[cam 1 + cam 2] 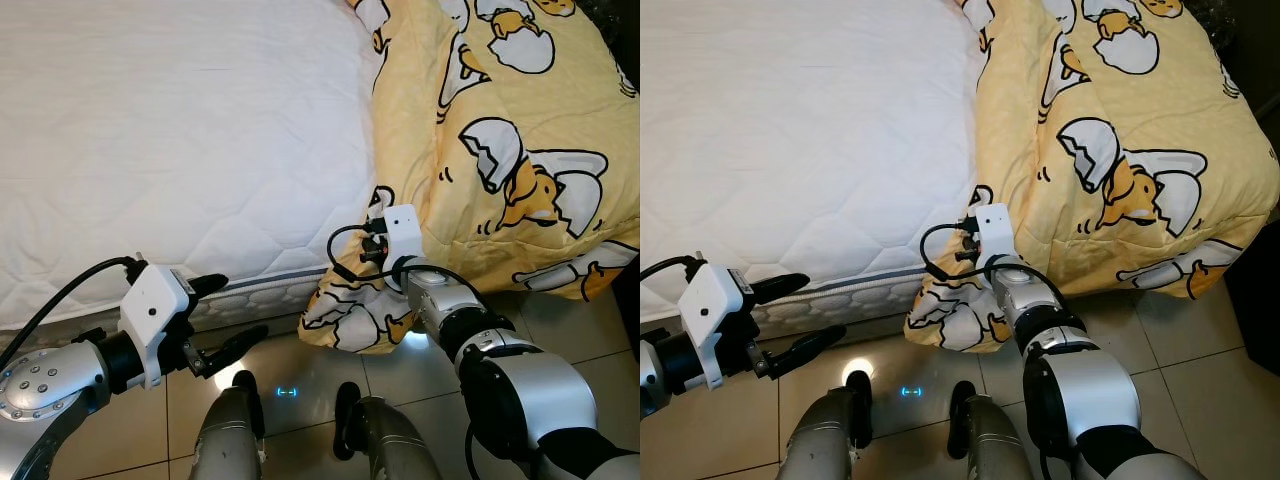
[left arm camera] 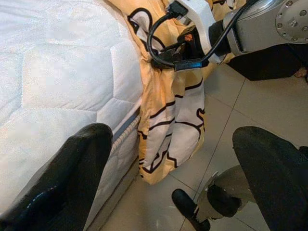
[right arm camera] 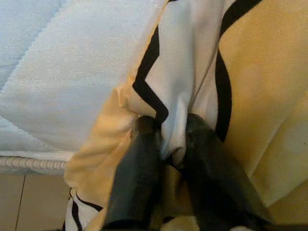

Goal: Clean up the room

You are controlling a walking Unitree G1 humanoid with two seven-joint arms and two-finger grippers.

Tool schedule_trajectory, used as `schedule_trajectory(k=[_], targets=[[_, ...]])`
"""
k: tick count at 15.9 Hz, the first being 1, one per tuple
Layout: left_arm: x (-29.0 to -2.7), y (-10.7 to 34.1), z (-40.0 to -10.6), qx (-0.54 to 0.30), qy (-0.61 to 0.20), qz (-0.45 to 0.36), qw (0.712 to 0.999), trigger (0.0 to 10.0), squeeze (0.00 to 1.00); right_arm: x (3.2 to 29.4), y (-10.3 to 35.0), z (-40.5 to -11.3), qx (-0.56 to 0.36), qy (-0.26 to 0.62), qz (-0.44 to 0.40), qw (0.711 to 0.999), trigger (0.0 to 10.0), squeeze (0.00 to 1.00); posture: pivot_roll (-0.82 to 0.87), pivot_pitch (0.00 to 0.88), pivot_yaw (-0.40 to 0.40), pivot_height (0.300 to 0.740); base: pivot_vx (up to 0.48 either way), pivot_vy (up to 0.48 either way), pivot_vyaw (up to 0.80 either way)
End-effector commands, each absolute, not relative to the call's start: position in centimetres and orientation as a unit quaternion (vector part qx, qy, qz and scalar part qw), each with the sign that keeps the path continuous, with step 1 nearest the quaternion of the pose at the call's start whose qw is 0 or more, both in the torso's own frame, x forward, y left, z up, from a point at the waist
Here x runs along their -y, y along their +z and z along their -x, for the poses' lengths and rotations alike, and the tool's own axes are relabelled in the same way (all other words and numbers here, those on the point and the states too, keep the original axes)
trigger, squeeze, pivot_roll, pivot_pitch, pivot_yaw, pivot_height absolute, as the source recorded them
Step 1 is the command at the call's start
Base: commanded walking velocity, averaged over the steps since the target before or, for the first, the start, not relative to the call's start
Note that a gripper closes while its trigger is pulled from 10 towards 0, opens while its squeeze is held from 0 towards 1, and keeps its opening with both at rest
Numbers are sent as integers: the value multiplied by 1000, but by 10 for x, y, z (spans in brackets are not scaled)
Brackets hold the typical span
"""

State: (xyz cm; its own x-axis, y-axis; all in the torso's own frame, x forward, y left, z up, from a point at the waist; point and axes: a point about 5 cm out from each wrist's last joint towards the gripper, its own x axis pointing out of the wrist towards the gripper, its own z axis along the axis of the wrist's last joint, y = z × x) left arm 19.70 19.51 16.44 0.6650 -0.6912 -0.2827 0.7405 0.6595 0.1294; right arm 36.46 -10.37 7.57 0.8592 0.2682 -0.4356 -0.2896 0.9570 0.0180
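Nearest us, at 6 o'clock in the left eye view, our own legs (image 1: 240, 430) stand on the tiled floor (image 1: 130, 440). At 8 o'clock our left end effector (image 1: 222, 318) hovers just off the mattress edge, its two black fingers spread wide and holding nothing.

At 3 o'clock of that, our right end effector (image 3: 166, 154) has its fingers pressed together on a fold of the yellow egg-print quilt (image 1: 520, 150), pinching it near the hanging corner (image 1: 355, 315) that droops over the side of the bed toward the floor. The right wrist view shows the cloth bunched tight between the pads.

We judge the quilt soft, limp and fairly light for its bulk: it will drape and drag, not lift as one piece, and a single pinch will only carry the corner. The cloth looks matte, so slipping seems unlikely, and nothing here is fragile. A second hold along the same hem, near the mattress seam, would suit our free left end effector.

Farther off, from 10 to 12 o'clock, the bare white quilted mattress (image 1: 170, 140) offers broad open room for spreading the quilt across. The quilt's bulk lies heaped from 12 to 3 o'clock, overhanging the bed's edge. A dark object (image 1: 1255, 300) stands on the floor at 3 o'clock in the right eye view, limiting room there.
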Motion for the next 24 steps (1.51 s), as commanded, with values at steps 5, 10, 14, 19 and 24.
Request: schedule_trajectory(k=[5,10,14,19,24], targets=[[-195,161,-195,-112,-396,-115,904,10000,0,110,61,-356,-254,132,14,958,0,0,270,372,-84,740,0,0,0],[-206,152,-232,-71,-297,-124,944,10000,0,103,91,-369,-187,241,-51,951,0,0,147,163,-121,740,0,0,0],[-222,152,-255,-48,-216,-128,967,10000,0,78,120,-365,-146,454,-87,874,0,0,102,99,-118,740,0,0,0],[-242,152,-280,-30,-147,-155,977,10000,0,97,189,-330,-73,684,-141,712,0,0,56,37,-67,740,0,0,0],[-257,160,-292,-17,-116,-158,981,10000,0,115,181,-260,-161,798,-93,574,0,0,41,31,-42,740,0,0,0]])
